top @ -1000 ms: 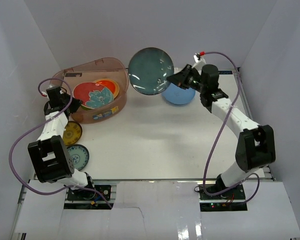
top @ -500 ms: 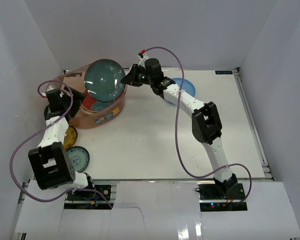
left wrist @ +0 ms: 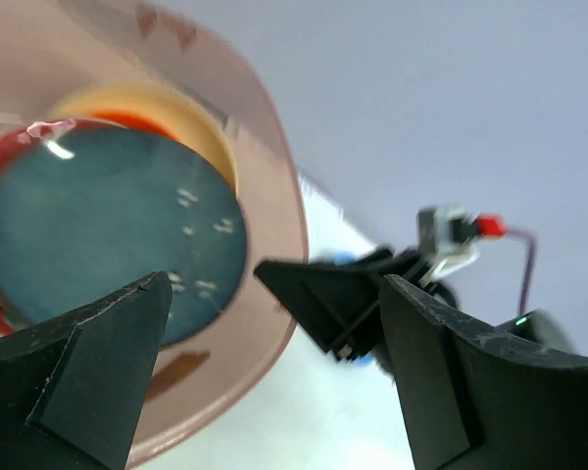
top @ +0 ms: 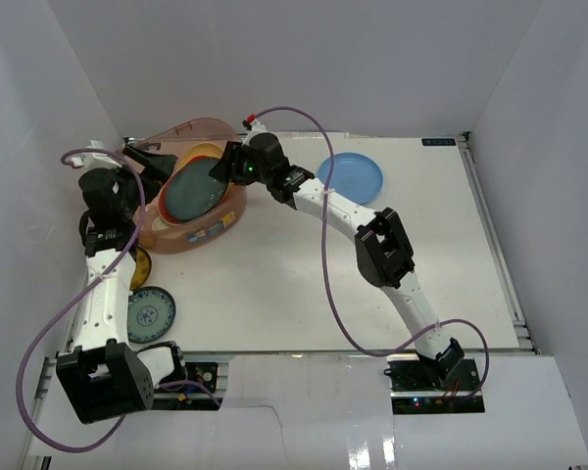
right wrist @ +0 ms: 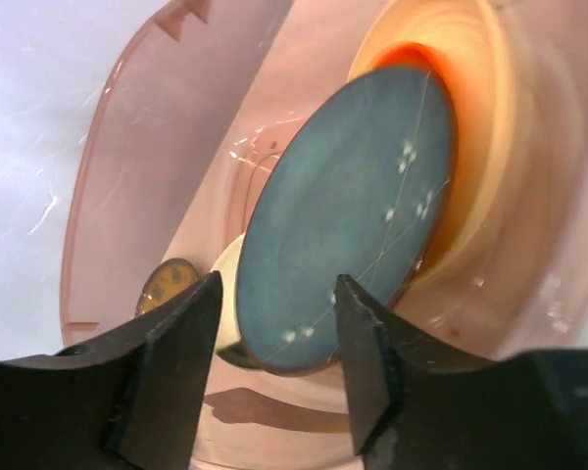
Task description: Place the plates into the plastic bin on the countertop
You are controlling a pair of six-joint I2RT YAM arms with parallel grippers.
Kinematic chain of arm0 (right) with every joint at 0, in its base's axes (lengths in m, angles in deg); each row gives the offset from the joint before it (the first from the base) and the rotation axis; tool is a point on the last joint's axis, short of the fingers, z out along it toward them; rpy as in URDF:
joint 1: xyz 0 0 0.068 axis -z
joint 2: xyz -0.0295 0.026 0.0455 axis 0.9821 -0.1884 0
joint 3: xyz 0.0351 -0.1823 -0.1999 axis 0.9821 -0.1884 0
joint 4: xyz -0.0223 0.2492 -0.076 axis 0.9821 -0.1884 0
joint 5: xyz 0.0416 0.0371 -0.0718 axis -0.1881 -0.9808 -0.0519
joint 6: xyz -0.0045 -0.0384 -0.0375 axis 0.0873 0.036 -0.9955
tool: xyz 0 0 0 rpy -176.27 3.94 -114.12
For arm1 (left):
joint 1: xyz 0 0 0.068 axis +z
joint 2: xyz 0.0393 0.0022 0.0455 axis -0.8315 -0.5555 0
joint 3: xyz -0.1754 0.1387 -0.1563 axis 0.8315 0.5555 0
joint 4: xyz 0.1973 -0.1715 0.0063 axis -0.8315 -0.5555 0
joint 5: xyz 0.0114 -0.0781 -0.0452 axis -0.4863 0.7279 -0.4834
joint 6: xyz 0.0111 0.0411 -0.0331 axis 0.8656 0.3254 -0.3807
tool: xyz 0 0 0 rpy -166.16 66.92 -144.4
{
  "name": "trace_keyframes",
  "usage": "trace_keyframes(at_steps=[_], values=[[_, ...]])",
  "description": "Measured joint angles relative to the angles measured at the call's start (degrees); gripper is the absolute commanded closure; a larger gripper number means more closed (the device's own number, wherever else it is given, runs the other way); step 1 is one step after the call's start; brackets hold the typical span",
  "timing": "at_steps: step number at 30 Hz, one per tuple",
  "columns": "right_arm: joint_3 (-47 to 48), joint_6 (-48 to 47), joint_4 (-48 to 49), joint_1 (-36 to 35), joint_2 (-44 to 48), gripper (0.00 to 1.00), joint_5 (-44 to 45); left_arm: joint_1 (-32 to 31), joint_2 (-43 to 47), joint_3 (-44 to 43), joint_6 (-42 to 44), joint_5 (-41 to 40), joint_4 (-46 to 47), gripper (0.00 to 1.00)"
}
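The plastic bin stands at the far left of the countertop. A dark teal plate lies tilted inside it on top of tan-yellow and red plates. My right gripper hangs over the bin's right rim, open, with the teal plate lying loose just beyond its fingers. The left gripper is open wide above the bin's left rim, holding nothing. A blue plate rests on the counter at the back.
A yellow patterned plate and a grey patterned plate lie on the counter in front of the bin, beside the left arm. White walls close in the sides and back. The right arm stretches diagonally across the middle of the counter.
The right arm swung left with the dark teal plate, lowered it into the bin and opened its jaws. The left gripper opened and rose by the bin's left rim.
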Motion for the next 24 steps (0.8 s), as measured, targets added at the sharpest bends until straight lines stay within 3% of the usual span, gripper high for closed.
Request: trace_keyframes(at_steps=[7,12,16,18,21,24], values=[[-7.6,-3.1,3.8,-1.6,4.9,0.36,2.9,-5.4,-1.8,2.7,3.0,3.1,-5.4,0.08],[-28.9,-6.7,7.5,2.4,20.5,0.35,4.5,-8.2,-1.5,2.7,5.3,3.6,-7.3,0.15],[-47.2,-8.4,11.4,12.7,34.6,0.14,5.0,-11.2,0.7,3.0,7.8,3.6,-9.7,0.19],[-54.4,-9.2,12.8,20.2,39.1,0.11,7.3,-12.1,3.3,4.1,8.9,3.7,-10.5,0.23],[-60.1,-10.3,12.9,29.9,39.8,0.07,10.8,-12.7,6.9,5.8,10.4,3.5,-12.7,0.24],[-61.0,-11.3,11.3,34.9,35.4,0.07,12.9,-12.7,9.1,6.3,11.5,1.6,-15.3,0.25]])
